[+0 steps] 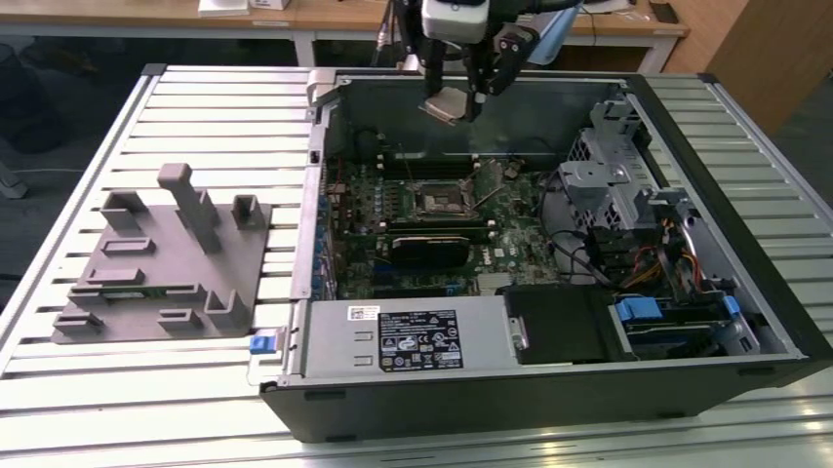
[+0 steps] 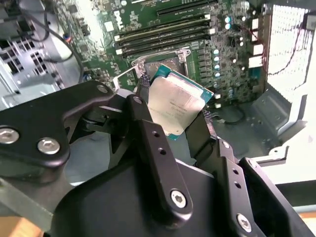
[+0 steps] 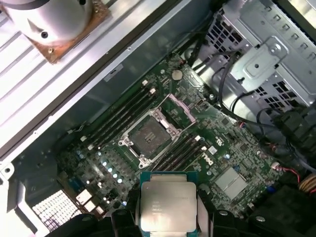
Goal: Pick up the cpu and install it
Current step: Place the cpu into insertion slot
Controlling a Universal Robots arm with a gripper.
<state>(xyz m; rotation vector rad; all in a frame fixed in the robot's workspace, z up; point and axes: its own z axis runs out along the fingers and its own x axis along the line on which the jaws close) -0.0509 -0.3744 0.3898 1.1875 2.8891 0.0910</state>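
Exterior view: pincer (image 1: 458, 102) pinching cpu (image 1: 442, 105) by opposite edges, aloft, well apart from empty socket (image 1: 443, 200). Judged best: keep it level, match orientation to socket, lower straight without pressing.

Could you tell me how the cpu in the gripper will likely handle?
The cpu looks thin and flat, so probably stiff and light. Pinched at its edges by the gripper, it could perhaps slip or tilt.

Print on cpu (image 3: 165, 207) & PSU label (image 1: 416, 343) unreadable; no legible txt.
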